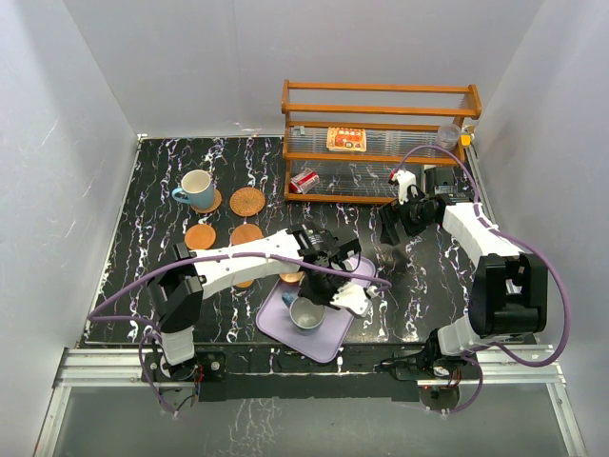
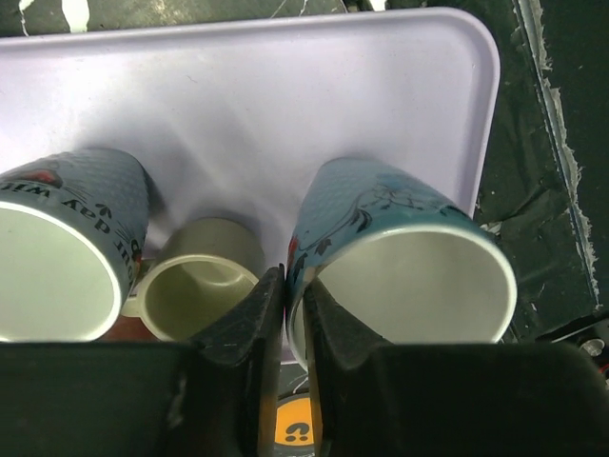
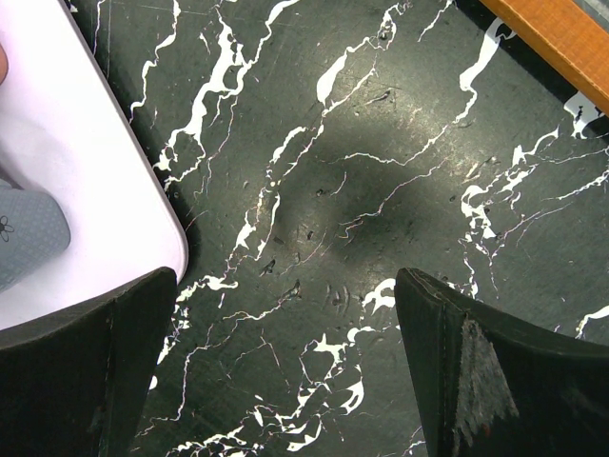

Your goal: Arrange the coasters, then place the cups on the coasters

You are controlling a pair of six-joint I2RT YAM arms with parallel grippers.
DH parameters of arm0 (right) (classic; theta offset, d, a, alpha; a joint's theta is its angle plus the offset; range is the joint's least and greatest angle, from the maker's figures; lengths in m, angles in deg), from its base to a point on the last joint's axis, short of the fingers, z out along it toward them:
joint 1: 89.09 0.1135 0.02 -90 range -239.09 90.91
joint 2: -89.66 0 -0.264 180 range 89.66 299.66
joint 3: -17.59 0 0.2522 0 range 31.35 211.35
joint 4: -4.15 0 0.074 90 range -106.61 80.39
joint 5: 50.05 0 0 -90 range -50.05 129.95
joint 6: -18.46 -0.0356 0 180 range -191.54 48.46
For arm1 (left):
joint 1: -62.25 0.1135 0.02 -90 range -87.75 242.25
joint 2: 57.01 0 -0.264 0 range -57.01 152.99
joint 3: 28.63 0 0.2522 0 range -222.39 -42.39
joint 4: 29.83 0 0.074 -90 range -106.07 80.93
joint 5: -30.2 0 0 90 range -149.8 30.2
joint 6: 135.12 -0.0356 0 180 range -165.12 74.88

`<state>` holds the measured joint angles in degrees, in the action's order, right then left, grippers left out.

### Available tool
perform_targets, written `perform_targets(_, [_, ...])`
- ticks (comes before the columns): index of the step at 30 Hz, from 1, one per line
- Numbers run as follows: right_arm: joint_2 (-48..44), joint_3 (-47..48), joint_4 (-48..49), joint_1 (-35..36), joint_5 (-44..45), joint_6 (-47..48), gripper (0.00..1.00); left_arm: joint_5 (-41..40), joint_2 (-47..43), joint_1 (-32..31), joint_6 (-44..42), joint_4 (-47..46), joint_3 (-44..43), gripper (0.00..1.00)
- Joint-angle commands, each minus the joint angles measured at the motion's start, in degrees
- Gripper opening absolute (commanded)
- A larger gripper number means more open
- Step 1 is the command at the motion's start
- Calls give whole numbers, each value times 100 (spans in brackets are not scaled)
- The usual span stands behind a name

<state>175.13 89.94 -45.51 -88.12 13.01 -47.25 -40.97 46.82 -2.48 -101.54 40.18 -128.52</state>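
Note:
In the left wrist view my left gripper point(image 2: 295, 286) is shut on the rim of a blue-grey cup point(image 2: 409, 257), one finger inside it and one outside. That cup stands on the lilac tray point(image 2: 285, 95) beside a small olive cup point(image 2: 195, 286) and another blue-grey cup point(image 2: 57, 257). An orange coaster with black dots point(image 2: 297, 433) shows below the fingers. From above, a blue cup point(image 1: 198, 188) sits on a coaster at the back left, near a woven coaster point(image 1: 246, 201) and two orange coasters point(image 1: 200, 236) point(image 1: 246, 233). My right gripper point(image 3: 285, 362) is open over bare table.
A wooden rack point(image 1: 381, 143) stands at the back right with a printed packet point(image 1: 346, 139) on it and a small red-and-white can point(image 1: 304, 181) below. The tray's corner point(image 3: 76, 190) lies just left of my right gripper. Grey walls enclose the table.

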Motion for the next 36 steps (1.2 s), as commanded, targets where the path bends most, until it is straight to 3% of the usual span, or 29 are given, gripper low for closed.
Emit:
perform_targets(1, [30,38,136,-31,-83,14,98,-72,31,-54,122,409,20,11])
perform_targets(10, [49,43,136,-23,-73,14,98,-218,-161,-47,571,613,-91,0])
perform_targets(22, [74,40,130,-29,-71,14,98,-214,-319,157,1090,1282,-543,0])
perform_targets(36, [66,52,127,-36,-53,5,98,375,-579,1517,1340,1789,-1596,0])
